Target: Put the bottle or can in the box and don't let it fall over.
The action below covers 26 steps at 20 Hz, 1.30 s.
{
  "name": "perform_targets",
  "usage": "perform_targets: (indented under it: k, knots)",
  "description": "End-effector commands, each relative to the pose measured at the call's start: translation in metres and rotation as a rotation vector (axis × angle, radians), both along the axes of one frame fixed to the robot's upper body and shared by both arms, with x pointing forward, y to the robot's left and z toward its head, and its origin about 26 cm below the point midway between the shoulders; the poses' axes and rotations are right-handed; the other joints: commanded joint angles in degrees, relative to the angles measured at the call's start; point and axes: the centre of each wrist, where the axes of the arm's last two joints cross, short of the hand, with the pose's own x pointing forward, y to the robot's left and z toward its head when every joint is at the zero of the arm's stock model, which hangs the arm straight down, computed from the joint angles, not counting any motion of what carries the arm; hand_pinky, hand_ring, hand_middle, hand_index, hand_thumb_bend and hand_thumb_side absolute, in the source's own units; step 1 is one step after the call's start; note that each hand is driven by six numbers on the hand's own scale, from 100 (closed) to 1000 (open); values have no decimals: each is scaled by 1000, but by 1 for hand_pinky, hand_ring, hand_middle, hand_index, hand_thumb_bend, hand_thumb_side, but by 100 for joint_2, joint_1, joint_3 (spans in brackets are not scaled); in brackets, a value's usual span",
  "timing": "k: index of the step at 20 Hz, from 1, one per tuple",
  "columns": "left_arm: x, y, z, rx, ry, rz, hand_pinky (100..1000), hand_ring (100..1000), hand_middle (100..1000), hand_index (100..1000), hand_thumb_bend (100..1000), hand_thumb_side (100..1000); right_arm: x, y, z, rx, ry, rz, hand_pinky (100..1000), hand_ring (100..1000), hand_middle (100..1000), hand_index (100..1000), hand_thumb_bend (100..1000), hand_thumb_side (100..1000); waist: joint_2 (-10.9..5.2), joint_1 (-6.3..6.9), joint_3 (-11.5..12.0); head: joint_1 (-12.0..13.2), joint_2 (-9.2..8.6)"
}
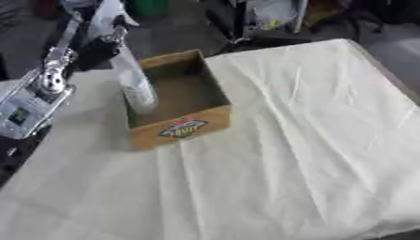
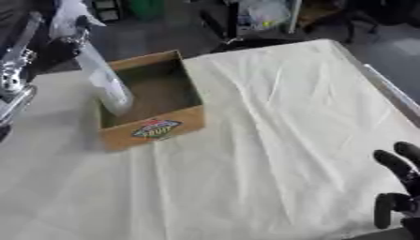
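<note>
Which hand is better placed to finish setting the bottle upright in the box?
Left. The left hand grips the tilted clear plastic bottle over the open cardboard box; the right hand rests at the lower right corner.

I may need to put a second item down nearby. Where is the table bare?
Bare cloth lies right of and in front of the box. It's crowded at the box's left, with the left hand and bottle. Right hand rests bottom right.

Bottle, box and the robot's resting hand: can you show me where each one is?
bottle (image 1: 137, 86), left eye view, on its pale body.
box (image 1: 182, 128), left eye view, on its front label.
right hand (image 2: 400, 183), right eye view, on its fingers.
</note>
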Motion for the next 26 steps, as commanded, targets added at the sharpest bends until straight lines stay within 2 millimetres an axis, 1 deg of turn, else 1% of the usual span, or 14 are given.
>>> perform_targets:
  k: [1, 2, 3, 4, 5, 6, 10, 12, 16, 18, 20, 22, 24, 26]
  knots:
    - [3, 4, 5, 38, 6, -25, 910, 1000, 741, 701, 100, 403, 0, 1, 9, -14, -31, 2, 466, 965, 920, 847, 100, 470, -49, -21, -11, -37, -114]
    - [2, 4, 4, 59, 11, -33, 937, 1000, 852, 786, 100, 531, 0, 1, 9, -17, -32, 3, 470, 967, 922, 849, 100, 470, -50, -21, -9, -53, -123]
    - [2, 5, 4, 84, 14, -38, 966, 1000, 964, 877, 100, 637, 0, 1, 9, -19, -34, 5, 478, 970, 924, 852, 100, 470, -51, -20, -6, -69, -131]
    - [2, 7, 3, 116, 23, -44, 983, 1000, 1000, 910, 100, 679, 0, 1, 9, -20, -36, 7, 486, 973, 926, 855, 100, 470, -53, -18, -1, -91, -142]
    - [1, 9, 3, 143, 28, -46, 993, 1000, 1000, 925, 100, 704, 0, 1, 9, -22, -38, 8, 492, 975, 927, 856, 100, 470, -56, -17, 6, -109, -151]
    - [1, 11, 3, 165, 32, -42, 1000, 1000, 1000, 947, 100, 760, 0, 1, 9, -22, -39, 10, 502, 978, 929, 859, 100, 470, -59, -16, 13, -124, -161]
    - [3, 27, -1, 215, 64, 44, 1000, 1000, 1000, 973, 111, 879, 0, 0, 10, -25, -45, 14, 530, 986, 938, 865, 100, 470, -67, -16, 31, -156, -200]
    - [4, 35, -4, 204, 79, 107, 1000, 1000, 1000, 975, 119, 916, 0, 0, 10, -28, -48, 17, 555, 999, 950, 872, 100, 470, -65, -17, 43, -175, -215]
    - [0, 49, -10, 153, 96, 196, 1000, 1000, 1000, 975, 100, 978, 0, 0, 10, -49, -58, 26, 611, 1000, 993, 887, 100, 470, -59, -10, 62, -211, -215]
    - [-5, 53, -12, 117, 96, 209, 1000, 1000, 1000, 973, 100, 982, 0, 0, 10, -64, -65, 30, 624, 1000, 1000, 892, 100, 470, -57, -6, 79, -233, -212]
    - [-15, 55, -13, 65, 72, 207, 1000, 1000, 1000, 972, 100, 978, -1, -1, 10, -77, -73, 31, 634, 1000, 1000, 896, 100, 470, -58, -6, 114, -268, -203]
    - [-29, 54, -16, -10, 35, 192, 1000, 1000, 1000, 970, 100, 963, -1, -2, 9, -85, -77, 28, 639, 1000, 1000, 897, 100, 470, -64, -7, 165, -301, -187]
    - [-43, 49, -18, -92, 2, 179, 1000, 1000, 1000, 967, 100, 950, -1, -2, 9, -91, -77, 23, 644, 1000, 1000, 899, 100, 470, -75, -8, 215, -322, -166]
    - [-61, 39, -25, -179, -37, 156, 1000, 1000, 1000, 965, 100, 939, -2, -3, 8, -96, -76, 17, 649, 1000, 1000, 901, 100, 470, -92, -12, 293, -343, -137]
